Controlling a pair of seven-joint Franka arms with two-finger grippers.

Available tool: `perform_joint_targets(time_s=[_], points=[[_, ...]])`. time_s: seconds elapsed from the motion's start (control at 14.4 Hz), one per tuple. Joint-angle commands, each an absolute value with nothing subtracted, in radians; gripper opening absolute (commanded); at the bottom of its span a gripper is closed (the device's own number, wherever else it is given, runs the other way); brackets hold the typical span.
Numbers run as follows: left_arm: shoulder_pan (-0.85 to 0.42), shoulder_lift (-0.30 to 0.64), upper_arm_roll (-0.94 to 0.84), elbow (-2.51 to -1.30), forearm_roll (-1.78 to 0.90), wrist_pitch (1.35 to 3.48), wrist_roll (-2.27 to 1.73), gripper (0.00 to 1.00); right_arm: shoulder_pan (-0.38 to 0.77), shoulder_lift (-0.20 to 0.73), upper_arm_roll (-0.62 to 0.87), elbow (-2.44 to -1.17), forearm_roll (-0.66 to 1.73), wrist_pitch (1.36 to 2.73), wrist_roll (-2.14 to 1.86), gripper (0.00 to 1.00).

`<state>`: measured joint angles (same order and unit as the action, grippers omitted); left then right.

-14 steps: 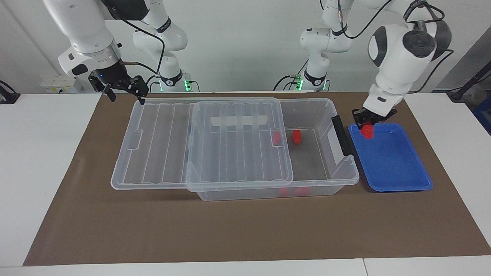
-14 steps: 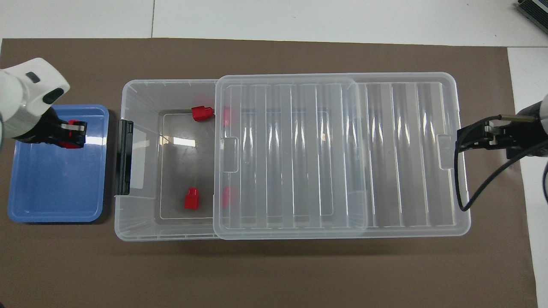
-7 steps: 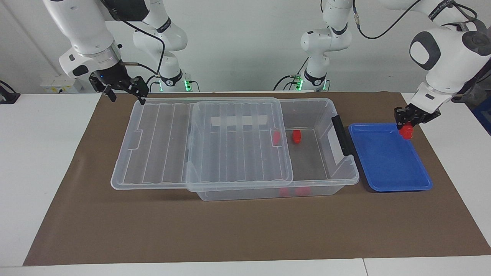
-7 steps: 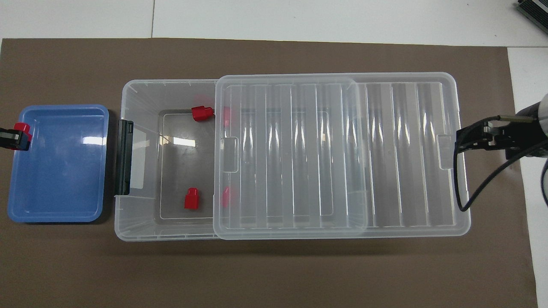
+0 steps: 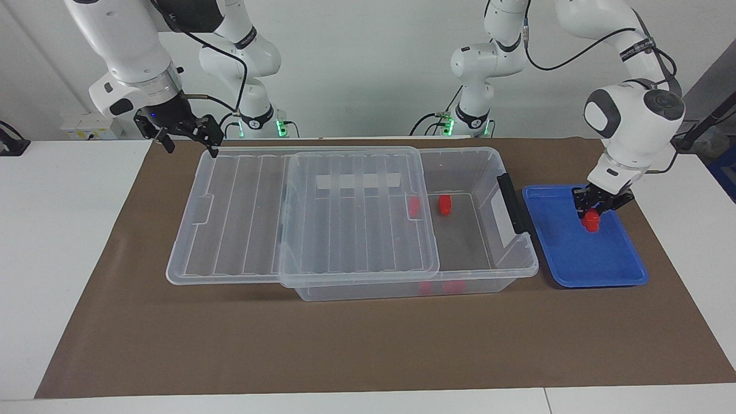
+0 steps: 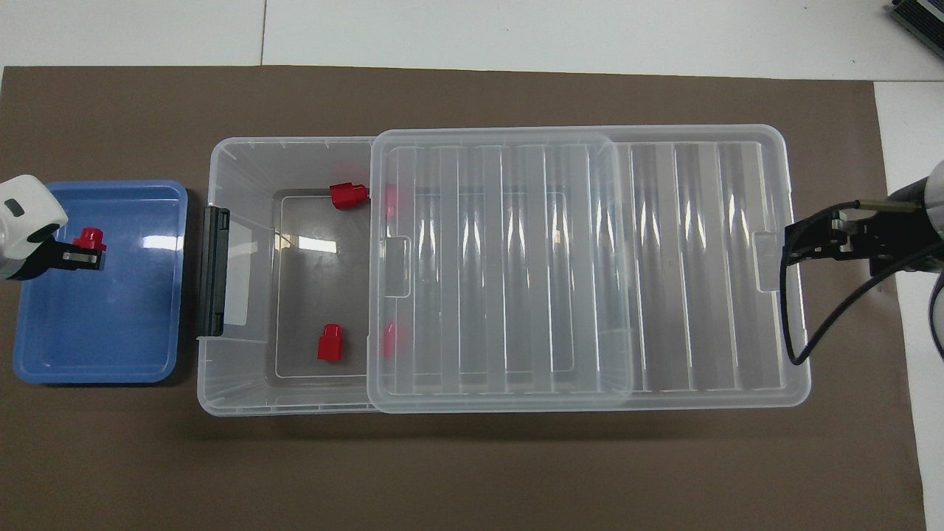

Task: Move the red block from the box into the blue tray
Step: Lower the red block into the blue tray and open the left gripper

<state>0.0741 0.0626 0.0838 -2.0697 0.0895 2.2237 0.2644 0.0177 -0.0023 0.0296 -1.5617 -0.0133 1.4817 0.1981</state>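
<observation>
My left gripper point(image 5: 592, 214) is shut on a small red block point(image 5: 590, 222) and holds it low over the blue tray point(image 5: 575, 259), within the half of it farther from the robots. The block does not touch the tray floor. In the overhead view the same gripper point(image 6: 80, 252) and block point(image 6: 91, 237) are over the tray point(image 6: 96, 346). The clear box point(image 5: 486, 158) lies beside the tray, its ribbed lid point(image 5: 356, 218) slid toward the right arm's end. My right gripper point(image 5: 188, 140) hovers open at that end of the box.
Two more red blocks lie in the box's uncovered part: one nearer to the robots point(image 5: 444, 205) point(image 6: 329, 343), one farther point(image 5: 454, 286) point(image 6: 348, 195). The black latch handle point(image 5: 512, 202) faces the tray. A brown mat point(image 5: 345, 345) covers the table.
My left gripper carried the red block from the tray's box-side corner out to its outer edge, then back over the tray's inside and lower. The right arm has not moved.
</observation>
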Motion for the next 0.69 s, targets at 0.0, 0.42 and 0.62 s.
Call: perform_joint_targets(time_s=[0.0,0.42,0.62], points=[[0.089,0.032,0.074,-2.152,0.071,2.29,0.201,0.0,0.0,-0.032,0.034,-1.601,-0.006,1.506,0.143,1.0],[0.091,0.064,0.074,-2.272,0.049,2.437,0.129,0.0,-0.009,-0.035,0.034,-1.606,-0.006,1.509,0.14,1.0],[0.1,0.086,0.072,-2.266,-0.043,2.45,0.159,0.0,-0.009,-0.035,0.034,-1.606,-0.006,1.509,0.14,1.0]])
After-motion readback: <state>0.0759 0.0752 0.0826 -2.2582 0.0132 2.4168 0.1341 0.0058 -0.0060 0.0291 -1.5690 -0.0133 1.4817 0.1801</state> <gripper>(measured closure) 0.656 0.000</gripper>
